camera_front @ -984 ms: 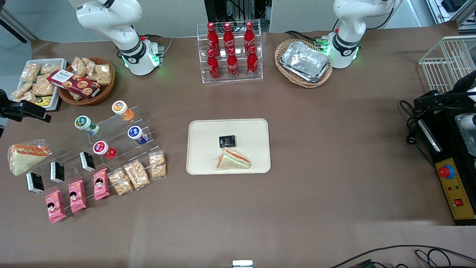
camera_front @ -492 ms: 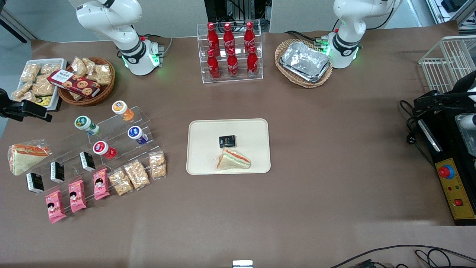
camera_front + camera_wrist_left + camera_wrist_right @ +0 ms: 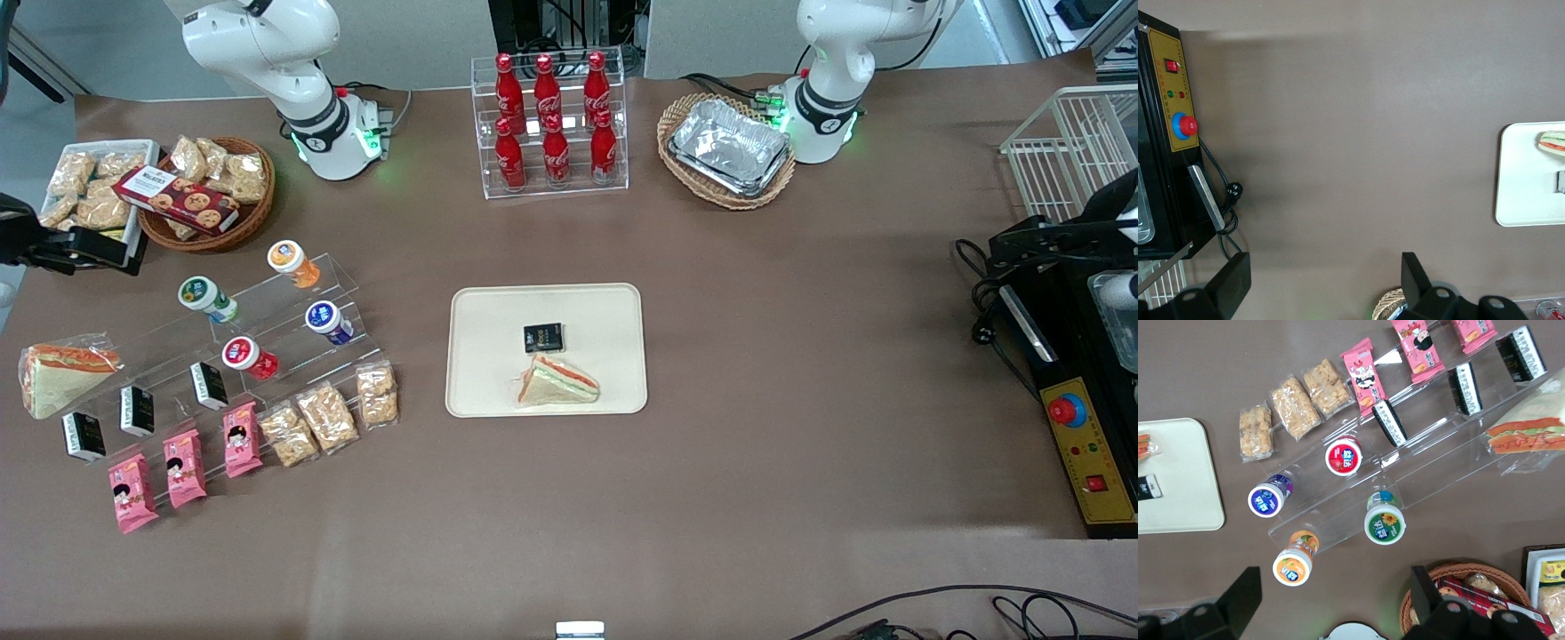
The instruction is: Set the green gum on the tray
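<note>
The green gum [image 3: 203, 296] is a small white bottle with a green lid. It stands on the upper step of a clear stepped stand toward the working arm's end of the table, and shows in the right wrist view [image 3: 1385, 523]. The cream tray [image 3: 498, 320] lies at the table's middle and shows in the right wrist view [image 3: 1178, 480]. It holds a wrapped sandwich [image 3: 558, 382] and a black packet [image 3: 543, 338]. My gripper [image 3: 98, 252] hovers open and empty above the table, farther from the front camera than the gum, beside the wicker basket; in the right wrist view [image 3: 1335, 593] its fingers stand wide apart.
Orange-lidded [image 3: 290, 260], blue-lidded [image 3: 325, 319] and red-lidded [image 3: 244, 355] bottles share the stand. Snack packets and black packets lie nearer the camera. A wicker basket of cookies [image 3: 258, 209] and a white snack tray [image 3: 147, 147] stand close to the gripper. A cola rack [image 3: 551, 124] stands farther back.
My gripper has moved a little away from the front camera and slightly toward the wicker basket. The bottles and the tray have not moved.
</note>
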Action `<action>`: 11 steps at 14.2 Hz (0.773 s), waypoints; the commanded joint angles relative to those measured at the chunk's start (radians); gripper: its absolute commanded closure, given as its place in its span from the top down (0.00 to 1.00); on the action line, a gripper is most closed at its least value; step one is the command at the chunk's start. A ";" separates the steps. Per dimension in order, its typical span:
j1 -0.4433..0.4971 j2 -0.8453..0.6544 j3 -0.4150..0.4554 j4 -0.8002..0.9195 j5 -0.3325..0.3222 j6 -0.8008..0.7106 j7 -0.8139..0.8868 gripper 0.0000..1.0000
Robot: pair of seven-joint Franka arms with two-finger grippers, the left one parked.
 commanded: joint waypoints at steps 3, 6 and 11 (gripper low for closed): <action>0.015 -0.107 0.012 -0.225 -0.010 0.173 -0.001 1.00; 0.013 -0.139 0.011 -0.269 -0.013 0.182 -0.002 1.00; 0.004 -0.223 0.009 -0.429 -0.087 0.288 -0.002 1.00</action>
